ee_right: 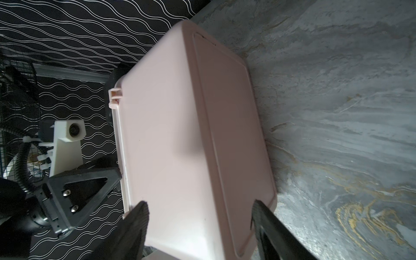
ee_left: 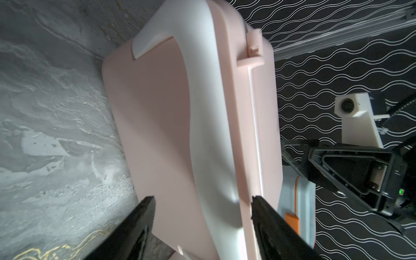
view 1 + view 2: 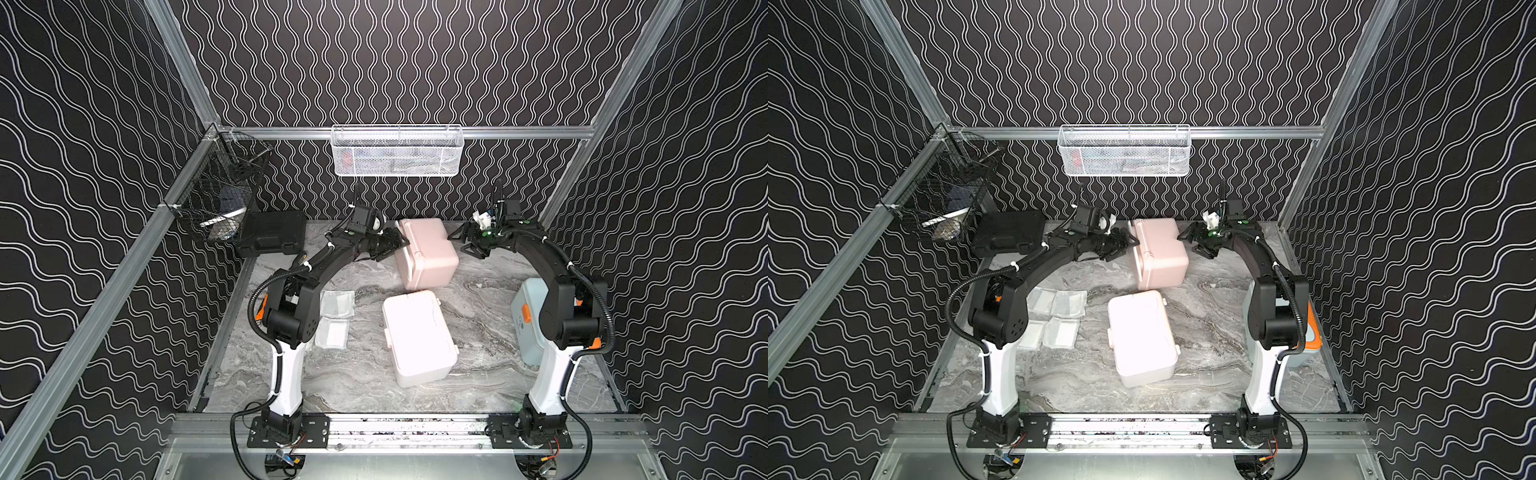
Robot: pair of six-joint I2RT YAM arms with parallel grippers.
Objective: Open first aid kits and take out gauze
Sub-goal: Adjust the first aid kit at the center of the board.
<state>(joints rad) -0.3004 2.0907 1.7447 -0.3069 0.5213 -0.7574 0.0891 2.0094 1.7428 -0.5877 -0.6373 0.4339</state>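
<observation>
The grey marble-patterned bench (image 3: 478,374) carries three kits. The pink rounded plastic first aid kit with white trim (image 3: 428,253) lies tipped on its side at the back centre, with its long axis running roughly from the back wall towards the front rail. The white rounded plastic first aid kit (image 3: 417,338) sits closed in the middle. The light blue plastic first aid kit with orange trim (image 3: 525,324) stands at the right edge, half hidden behind the right arm. A flat black hard case (image 3: 272,232) rests at the back left.

The pink kit lies between the two hands, across its short depth. Its lid face, with the curved white handle (image 2: 202,112), turns towards the left hand (image 3: 392,247), and its plain base turns towards the right hand (image 3: 463,246). Both hands are spread wide and pinch nothing; in each wrist view the jaws stand apart just in front of the kit's face. The left hand looks nearer, at the lid's rim, though I cannot tell whether it touches. I cannot tell where the front latch lies either.

The lid appears shut, and the left hand seems placed to work it while the right steadies the base.

Flat square white gauze packets (image 3: 1069,303) lie on the bench beside the left arm's base, well apart from both hands
</observation>
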